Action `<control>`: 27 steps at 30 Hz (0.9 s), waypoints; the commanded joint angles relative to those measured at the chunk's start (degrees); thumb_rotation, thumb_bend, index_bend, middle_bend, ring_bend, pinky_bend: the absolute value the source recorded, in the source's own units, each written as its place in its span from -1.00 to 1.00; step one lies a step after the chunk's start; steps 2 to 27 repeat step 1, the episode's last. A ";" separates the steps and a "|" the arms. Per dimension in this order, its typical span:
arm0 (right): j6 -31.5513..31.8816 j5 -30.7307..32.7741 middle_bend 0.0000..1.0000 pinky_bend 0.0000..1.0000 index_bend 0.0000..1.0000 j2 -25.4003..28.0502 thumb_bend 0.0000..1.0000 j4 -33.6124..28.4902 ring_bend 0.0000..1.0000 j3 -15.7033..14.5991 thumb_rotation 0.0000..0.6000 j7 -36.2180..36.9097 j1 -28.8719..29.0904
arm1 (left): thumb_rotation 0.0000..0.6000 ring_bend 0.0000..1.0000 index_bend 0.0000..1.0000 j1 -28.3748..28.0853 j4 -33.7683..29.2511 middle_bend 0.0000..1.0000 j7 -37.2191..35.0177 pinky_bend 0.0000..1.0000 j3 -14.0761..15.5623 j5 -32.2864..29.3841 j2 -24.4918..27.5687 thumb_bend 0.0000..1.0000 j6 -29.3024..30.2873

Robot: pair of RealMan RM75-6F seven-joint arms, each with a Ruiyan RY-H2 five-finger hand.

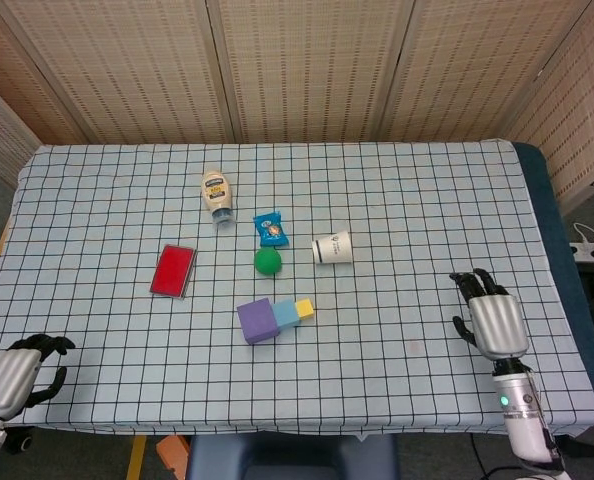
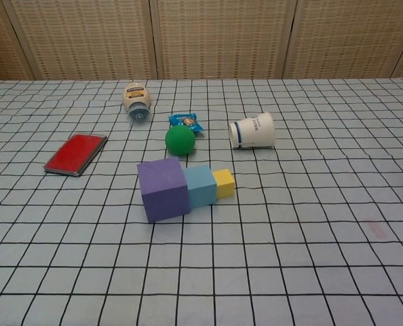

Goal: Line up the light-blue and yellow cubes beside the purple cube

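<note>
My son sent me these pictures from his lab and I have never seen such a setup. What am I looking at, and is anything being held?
A two-armed robot with human-like hands sits at a checked table. One picture looks down from its head, the other from its chest. Three cubes touch in a row: purple cube, light-blue cube, yellow cube. Nearby lie a green ball, a tipped paper cup, a blue packet, a bottle and a red case. The right hand and left hand hold nothing.
</note>
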 commanded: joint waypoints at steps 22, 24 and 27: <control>1.21 -0.78 -0.48 -0.12 -0.57 0.49 -0.64 0.93 -0.72 -0.35 1.00 1.99 -1.62 | 1.00 -0.51 -0.27 0.22 -0.20 -0.21 0.77 -0.39 -0.10 0.08 -0.14 -0.03 0.61; 1.21 -0.78 -0.48 -0.12 -0.57 0.49 -0.64 0.93 -0.72 -0.35 1.00 1.99 -1.62 | 1.00 -0.51 -0.27 0.22 -0.20 -0.21 0.77 -0.39 -0.10 0.08 -0.14 -0.03 0.61; 1.21 -0.78 -0.48 -0.12 -0.57 0.49 -0.64 0.93 -0.72 -0.35 1.00 1.99 -1.62 | 1.00 -0.51 -0.27 0.22 -0.20 -0.21 0.77 -0.39 -0.10 0.08 -0.14 -0.03 0.61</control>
